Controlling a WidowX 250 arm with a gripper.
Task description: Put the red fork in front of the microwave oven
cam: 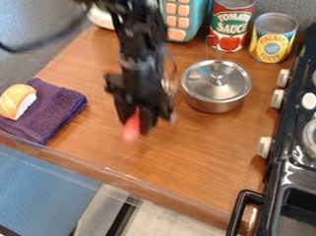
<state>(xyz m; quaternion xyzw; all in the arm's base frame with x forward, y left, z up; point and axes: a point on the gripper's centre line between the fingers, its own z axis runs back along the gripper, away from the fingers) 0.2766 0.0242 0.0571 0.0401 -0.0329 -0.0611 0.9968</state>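
Note:
Over the middle-left of the wooden counter hangs the black gripper [136, 122], blurred, shut on a red thing. That red thing, the red fork [131, 128], shows as a short stub low between the fingers; its upper part is hidden by them, and whether it touches the counter I cannot tell. The teal microwave oven [199, 12] with orange buttons stands at the top edge, behind the arm, which covers its left part.
A lidded metal pot [216, 83] stands just right of the gripper. Tomato sauce can [231, 21] and yellow can [273, 38] are at upper right. At left, a purple towel [61, 102] bears a sushi toy [16, 101]. The black stove [300, 155] lines the right side.

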